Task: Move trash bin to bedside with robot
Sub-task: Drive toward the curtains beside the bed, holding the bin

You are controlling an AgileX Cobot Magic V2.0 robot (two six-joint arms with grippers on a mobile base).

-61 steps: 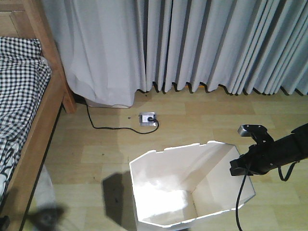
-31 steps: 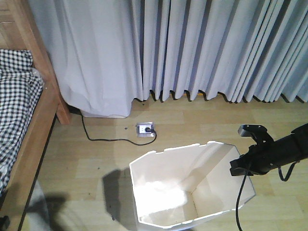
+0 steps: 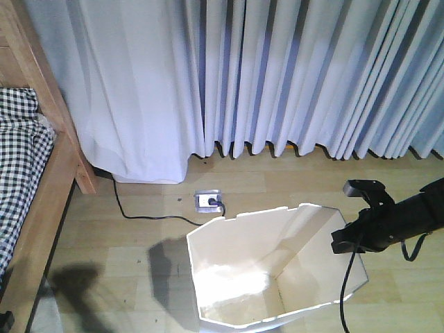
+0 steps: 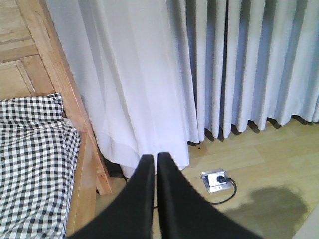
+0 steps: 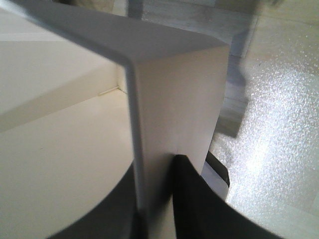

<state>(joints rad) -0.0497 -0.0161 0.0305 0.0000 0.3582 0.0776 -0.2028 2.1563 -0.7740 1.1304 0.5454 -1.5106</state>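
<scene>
Ahead: I see the cream plastic trash bin (image 3: 305,236) with its angular cut-corner rim, held open-topped above the pale wooden floor (image 3: 298,170), apart from the bed.
Right gripper (image 3: 345,241): clamped on the bin's right-hand rim. My wrist view shows one black finger (image 5: 194,204) on the outer side of the wall and a dark shape just inside it.
Left gripper (image 4: 152,160): two black fingers pressed together with nothing between them, pointing toward the curtain foot.
Bedside: light wooden bed frame (image 3: 59,166) with black-and-white checkered bedding (image 3: 21,159), at my far left edge.
Backdrop: pale grey pleated curtains (image 3: 291,76) reaching the floor.
Between curtain and bin: a small silver floor socket (image 3: 209,201), with a thin black cable (image 3: 139,216) running left toward the curtain hem by the bed post.
</scene>
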